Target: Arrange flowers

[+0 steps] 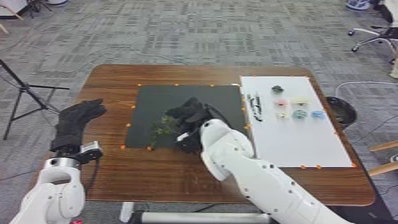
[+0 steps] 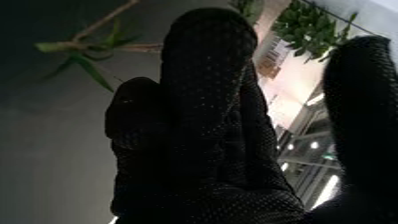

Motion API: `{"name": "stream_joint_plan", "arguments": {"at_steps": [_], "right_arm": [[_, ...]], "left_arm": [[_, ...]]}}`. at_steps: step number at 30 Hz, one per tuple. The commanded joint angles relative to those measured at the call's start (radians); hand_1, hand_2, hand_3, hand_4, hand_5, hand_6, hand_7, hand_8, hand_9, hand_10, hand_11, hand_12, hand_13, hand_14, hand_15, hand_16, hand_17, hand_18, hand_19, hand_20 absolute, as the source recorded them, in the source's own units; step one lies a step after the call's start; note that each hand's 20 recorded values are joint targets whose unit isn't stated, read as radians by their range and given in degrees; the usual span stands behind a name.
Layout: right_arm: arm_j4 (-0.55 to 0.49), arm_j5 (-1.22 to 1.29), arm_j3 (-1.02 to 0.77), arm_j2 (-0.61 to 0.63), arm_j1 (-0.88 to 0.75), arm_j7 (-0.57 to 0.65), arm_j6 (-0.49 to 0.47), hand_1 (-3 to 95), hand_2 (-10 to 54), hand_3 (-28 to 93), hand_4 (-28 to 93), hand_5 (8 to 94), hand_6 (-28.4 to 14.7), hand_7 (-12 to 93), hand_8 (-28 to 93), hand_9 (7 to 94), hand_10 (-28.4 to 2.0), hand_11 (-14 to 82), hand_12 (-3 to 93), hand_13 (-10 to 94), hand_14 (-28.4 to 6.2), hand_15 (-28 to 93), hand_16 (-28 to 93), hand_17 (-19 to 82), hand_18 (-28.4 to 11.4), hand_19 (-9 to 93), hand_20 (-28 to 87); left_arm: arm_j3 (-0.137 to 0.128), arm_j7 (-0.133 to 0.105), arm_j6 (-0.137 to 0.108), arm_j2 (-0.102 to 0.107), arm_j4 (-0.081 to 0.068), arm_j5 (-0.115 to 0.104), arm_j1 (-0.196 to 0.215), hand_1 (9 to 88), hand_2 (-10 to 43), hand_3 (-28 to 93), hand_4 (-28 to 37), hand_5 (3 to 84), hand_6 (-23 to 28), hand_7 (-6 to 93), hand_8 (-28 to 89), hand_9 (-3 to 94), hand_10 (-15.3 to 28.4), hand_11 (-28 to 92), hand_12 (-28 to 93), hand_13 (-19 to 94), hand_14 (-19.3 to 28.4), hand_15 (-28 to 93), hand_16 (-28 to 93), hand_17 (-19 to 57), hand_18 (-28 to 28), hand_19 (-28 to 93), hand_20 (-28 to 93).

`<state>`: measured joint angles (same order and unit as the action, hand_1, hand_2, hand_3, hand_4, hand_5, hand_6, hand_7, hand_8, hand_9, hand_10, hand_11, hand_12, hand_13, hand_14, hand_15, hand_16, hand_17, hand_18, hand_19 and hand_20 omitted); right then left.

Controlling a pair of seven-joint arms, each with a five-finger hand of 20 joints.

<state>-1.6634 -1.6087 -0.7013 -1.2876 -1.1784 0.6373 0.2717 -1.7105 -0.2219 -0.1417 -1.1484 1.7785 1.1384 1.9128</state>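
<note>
My right hand (image 1: 190, 120) is over the dark mat (image 1: 160, 100), beside a green leafy sprig (image 1: 163, 131). In the right wrist view my right hand (image 2: 204, 125) is open, its thumb well apart from the fingers. A brown stem (image 2: 102, 22) with narrow leaves lies past the fingertips, and leafy greenery (image 2: 306, 30) shows beyond the gap toward the thumb. Small flower heads stand on the white sheet (image 1: 298, 145): dark (image 1: 277, 89), pink (image 1: 281, 102), cream (image 1: 299, 101), pale yellow (image 1: 282, 114), teal (image 1: 299, 114) and blue (image 1: 317, 114). My left hand (image 1: 78, 116) is open at the table's left edge.
Slim tools (image 1: 255, 107) lie along the white sheet's left side. Small orange markers edge the mat and sheet on the brown table (image 1: 169, 182). A black bin (image 1: 341, 112) stands off the right edge, and a tripod (image 1: 31, 92) stands to the left.
</note>
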Motion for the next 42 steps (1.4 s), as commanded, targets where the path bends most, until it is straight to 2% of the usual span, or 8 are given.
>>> {"name": "stream_joint_plan", "arguments": {"at_steps": [1,7,9,11,16,22,28,42], "right_arm": [[-0.022,0.042,-0.027,-0.006,0.001,-0.008,0.011,29.0,-9.3,54,-5,68.0,-8.2,11,-4,80.6,-18.0,12.7,15.4,94,-6.0,36,30,69,-7.2,76,40],[-0.022,0.044,-0.038,-0.005,-0.015,-0.010,-0.023,22.8,-1.6,51,-6,64.0,-8.9,7,-4,77.1,-19.5,10.4,14.1,93,-7.7,34,31,68,-8.6,76,40],[-0.024,0.038,-0.051,-0.004,-0.018,-0.003,-0.067,21.3,-0.5,51,-6,63.4,-7.6,7,-4,73.7,-19.8,9.2,13.4,92,-8.5,33,32,67,-9.7,77,40],[-0.026,0.054,-0.074,-0.006,-0.024,0.009,-0.128,20.7,0.5,50,-6,64.8,-5.7,7,-4,69.3,-20.5,8.3,12.6,91,-9.0,33,32,65,-10.9,78,40],[-0.026,0.071,-0.087,0.000,-0.033,0.026,-0.166,20.3,2.3,47,-6,67.8,-5.0,7,-5,61.6,-20.4,7.3,11.5,87,-10.8,33,31,61,-13.0,79,38],[-0.052,0.095,-0.103,0.016,-0.045,-0.028,-0.105,19.8,3.1,46,-6,60.8,-6.5,5,-5,58.9,-20.7,7.1,11.3,86,-11.7,33,30,60,-13.9,79,37],[-0.112,0.123,-0.145,0.057,-0.059,-0.093,-0.003,19.3,3.6,47,-5,59.0,-6.5,5,-4,60.1,-20.5,7.6,12.0,86,-11.2,33,30,60,-13.7,79,36],[-0.196,0.123,-0.193,0.177,-0.175,-0.064,-0.040,19.0,4.7,47,-6,58.5,-7.0,5,-4,63.8,-20.6,8.2,13.1,87,-10.5,35,30,61,-13.4,82,34]], "left_arm": [[-0.002,0.006,0.011,-0.007,0.006,0.005,0.012,26.3,8.7,67,-25.6,57.3,3.3,15.2,-7,54.5,15.1,22,14,45,18.8,25,2,11.8,12.3,13,23],[-0.005,0.008,0.011,-0.009,0.007,0.004,0.011,26.3,8.7,67,-25.6,57.3,3.3,15.2,-7,54.5,15.1,22,14,45,18.8,25,2,11.8,12.3,13,23],[-0.005,0.008,0.009,-0.010,0.007,0.004,0.012,26.4,8.7,67,-25.7,57.3,3.2,15.2,-7,54.5,15.1,22,14,45,18.8,25,2,11.8,12.3,13,23],[-0.007,0.008,0.009,-0.009,0.009,0.004,0.015,26.4,8.7,67,-25.7,57.3,3.2,15.2,-7,54.5,15.1,22,14,45,18.7,25,2,11.8,12.3,13,23],[-0.010,0.009,0.011,-0.012,0.011,0.004,0.018,26.4,8.7,67,-25.6,57.3,3.2,15.2,-7,54.5,15.1,22,14,45,18.7,25,2,11.8,12.3,13,23],[-0.015,0.006,0.014,-0.014,0.015,0.004,0.025,26.3,8.6,67,-25.5,57.4,3.3,15.2,-7,54.5,15.0,22,14,45,18.7,26,2,11.7,12.3,13,23],[-0.020,0.008,0.010,-0.013,0.016,0.001,0.029,26.3,8.6,67,-25.5,57.4,3.3,15.2,-7,54.6,15.1,22,14,45,18.8,25,2,11.7,12.3,13,23],[-0.029,0.011,0.014,-0.016,0.023,0.003,0.040,26.3,8.5,67,-25.5,57.4,3.3,15.3,-7,54.6,15.1,22,14,45,18.8,25,2,11.7,12.3,13,23]]}}
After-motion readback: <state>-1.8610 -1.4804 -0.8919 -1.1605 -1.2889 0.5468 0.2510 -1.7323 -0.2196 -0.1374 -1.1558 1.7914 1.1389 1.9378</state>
